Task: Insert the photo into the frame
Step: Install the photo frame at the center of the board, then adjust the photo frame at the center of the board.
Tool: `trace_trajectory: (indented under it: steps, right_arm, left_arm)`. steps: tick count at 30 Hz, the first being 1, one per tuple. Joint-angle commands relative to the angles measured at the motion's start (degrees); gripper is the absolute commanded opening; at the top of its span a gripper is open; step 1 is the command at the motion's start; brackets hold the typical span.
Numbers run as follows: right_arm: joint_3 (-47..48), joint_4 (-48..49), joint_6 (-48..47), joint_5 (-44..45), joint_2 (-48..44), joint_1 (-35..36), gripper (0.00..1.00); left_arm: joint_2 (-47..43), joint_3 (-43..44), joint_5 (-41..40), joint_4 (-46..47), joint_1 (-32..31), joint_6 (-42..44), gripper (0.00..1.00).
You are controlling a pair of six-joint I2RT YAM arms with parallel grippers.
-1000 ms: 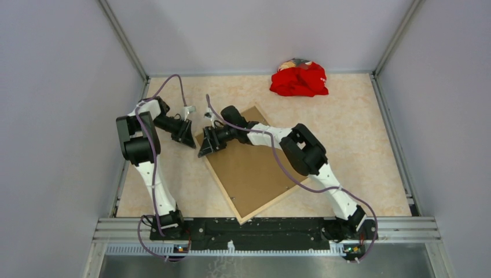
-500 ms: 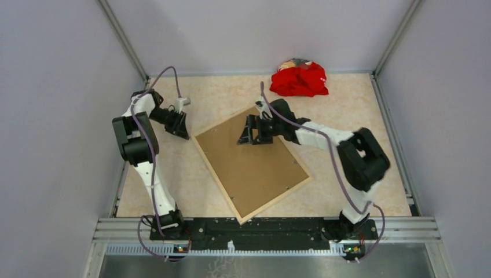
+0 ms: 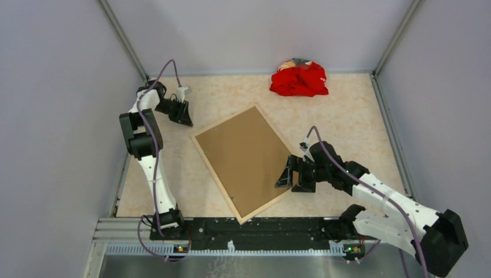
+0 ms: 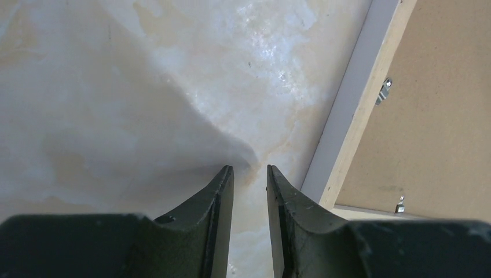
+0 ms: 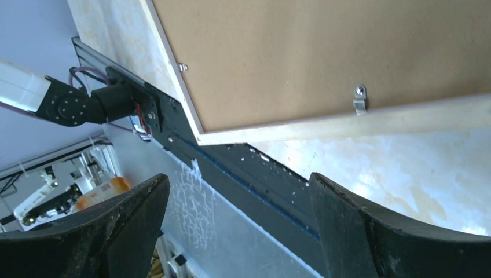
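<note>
The frame [image 3: 260, 210] lies back-up in the middle of the table, its light wood rails around a brown backing board [image 3: 243, 156]. The photo is hidden. My left gripper [image 3: 184, 113] hovers over bare table beyond the frame's far left corner. Its fingers are a narrow gap apart with nothing between them [image 4: 250, 168], and the frame's rail [image 4: 363, 110] passes to its right. My right gripper [image 3: 288, 176] sits at the frame's near right edge, wide open and empty [image 5: 238, 175]. The rail [image 5: 405, 119] and a metal clip [image 5: 359, 98] show above it.
A red cloth bundle [image 3: 299, 79] lies at the back of the table. Grey walls close in the left, right and back. The black mounting rail [image 3: 255, 229] runs along the near edge, just past the frame's near corner.
My right gripper swept from the frame's far left corner across the board to its near right edge and opened wider. My left gripper drew back toward the far left. The frame stayed put.
</note>
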Motion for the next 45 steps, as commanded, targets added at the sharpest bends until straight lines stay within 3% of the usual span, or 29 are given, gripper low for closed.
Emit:
trace_trajectory:
  steps: [1,8,13,19,27,37,45]
  right_arm:
    - [-4.2,-4.6,5.8,1.0,-4.2,0.6,0.89]
    - [-8.1,9.6,6.2,-0.4,7.0,0.6,0.89]
    - [-1.2,14.6,2.4,2.9,16.7,-1.0,0.89]
    - [8.3,20.9,-2.3,2.0,29.5,-8.1,0.88]
    - [20.5,20.6,-7.4,3.6,39.6,-16.0,0.88]
    - [33.8,17.7,-10.0,2.2,48.6,-20.8,0.87]
    - [32.7,11.5,-12.9,12.8,43.2,-22.6,0.9]
  left_arm:
    - [1.4,-0.3,1.1,1.7,-1.7,-0.9,0.35]
    - [0.0,-4.2,0.8,1.2,-3.8,0.4,0.35]
    - [-2.7,-10.3,1.1,0.4,-4.9,2.6,0.34]
    - [-5.4,-16.5,1.7,-2.3,-5.0,6.5,0.34]
    - [-10.4,-26.1,2.0,-2.6,-6.1,9.7,0.32]
    - [-9.1,-24.3,5.4,-2.7,-15.0,6.6,0.32]
    - [-11.6,-31.1,8.5,-1.4,-17.8,6.6,0.32]
